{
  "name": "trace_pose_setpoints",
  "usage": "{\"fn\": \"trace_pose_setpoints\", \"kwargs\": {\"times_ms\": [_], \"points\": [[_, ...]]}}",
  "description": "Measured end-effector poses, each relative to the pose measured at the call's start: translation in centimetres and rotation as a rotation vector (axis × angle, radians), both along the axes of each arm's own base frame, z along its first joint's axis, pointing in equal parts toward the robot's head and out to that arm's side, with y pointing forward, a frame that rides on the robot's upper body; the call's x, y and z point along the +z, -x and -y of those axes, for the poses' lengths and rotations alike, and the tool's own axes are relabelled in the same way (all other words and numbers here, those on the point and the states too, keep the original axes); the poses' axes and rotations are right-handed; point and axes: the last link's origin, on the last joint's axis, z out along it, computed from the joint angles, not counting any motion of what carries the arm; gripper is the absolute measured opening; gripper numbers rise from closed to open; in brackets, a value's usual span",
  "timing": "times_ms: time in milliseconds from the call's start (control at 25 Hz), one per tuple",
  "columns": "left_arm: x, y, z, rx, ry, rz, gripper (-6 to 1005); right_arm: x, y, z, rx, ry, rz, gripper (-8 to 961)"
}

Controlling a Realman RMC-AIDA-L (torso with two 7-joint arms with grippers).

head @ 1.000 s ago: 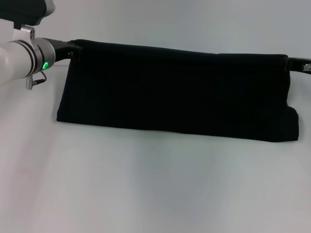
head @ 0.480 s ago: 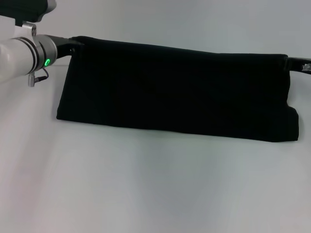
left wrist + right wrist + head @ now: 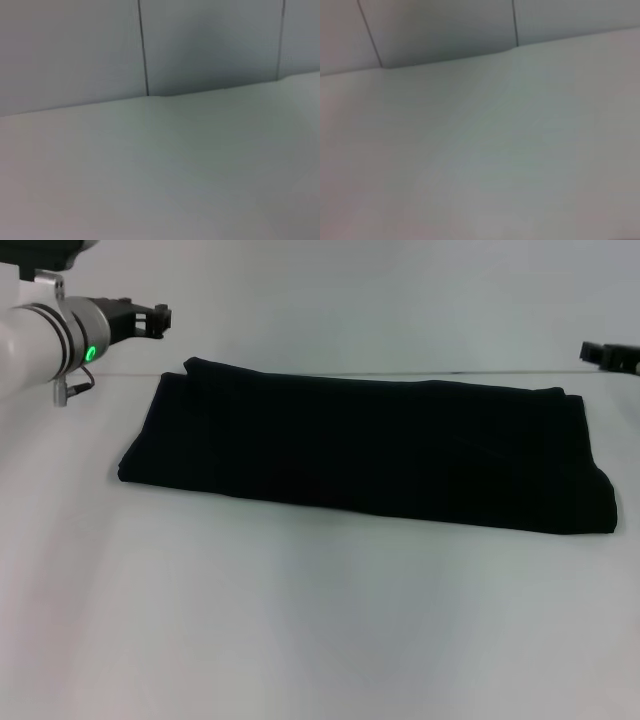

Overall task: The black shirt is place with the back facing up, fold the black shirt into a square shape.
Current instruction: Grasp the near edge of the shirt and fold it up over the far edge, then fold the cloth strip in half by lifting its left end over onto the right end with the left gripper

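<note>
The black shirt (image 3: 370, 445) lies flat on the white table (image 3: 320, 620), folded into a long band that runs across the head view. Its far edge rests on the table, with a small raised fold at the far left corner. My left gripper (image 3: 152, 320) hovers just above and behind that corner, open and holding nothing, apart from the cloth. My right gripper (image 3: 612, 355) shows only partly at the right edge, above and behind the shirt's far right corner and clear of it. Both wrist views show only bare table and wall.
A wide stretch of white table lies in front of the shirt. A grey panelled wall (image 3: 200, 45) stands behind the table's far edge.
Both grippers held the shirt's far edge lifted and taut. That edge has now dropped onto the table, and both grippers have come off the cloth and drawn back and up.
</note>
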Motion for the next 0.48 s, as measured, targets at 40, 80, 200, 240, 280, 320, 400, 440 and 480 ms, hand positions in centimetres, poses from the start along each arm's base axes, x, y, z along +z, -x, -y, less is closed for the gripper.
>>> {"fn": "trace_pose_setpoints", "kwargs": {"times_ms": [40, 80, 200, 240, 280, 320, 400, 440, 480], "points": [[0.1, 0.1, 0.0, 0.002, -0.004, 0.006, 360, 0.3, 0.0, 0.0, 0.004, 0.001, -0.010, 437], [0.3, 0.1, 0.0, 0.004, -0.008, 0.014, 403, 0.6, 0.0, 0.0, 0.007, 0.004, -0.024, 478], [1.1, 0.5, 0.6, 0.000, 0.028, 0.078, 523, 1.7, -0.1, 0.6, 0.014, 0.037, -0.105, 555], [1.5, 0.7, 1.0, -0.005, 0.061, 0.110, 562, 2.1, -0.2, 1.0, 0.016, 0.059, -0.144, 574], [1.6, 0.8, 1.4, -0.010, 0.094, 0.136, 601, 2.6, -0.4, 1.4, 0.017, 0.075, -0.175, 593], [1.7, 0.9, 2.1, -0.016, 0.150, 0.173, 640, 2.9, -0.6, 2.0, 0.017, 0.099, -0.216, 611], [1.7, 1.0, 3.5, -0.026, 0.238, 0.222, 679, 3.5, -0.8, 3.2, 0.022, 0.148, -0.285, 648], [1.7, 1.3, 4.2, -0.028, 0.272, 0.238, 678, 3.8, -1.0, 3.8, 0.022, 0.167, -0.309, 667], [1.7, 1.5, 4.8, -0.030, 0.293, 0.244, 678, 4.0, -1.2, 4.5, 0.022, 0.189, -0.335, 686]]}}
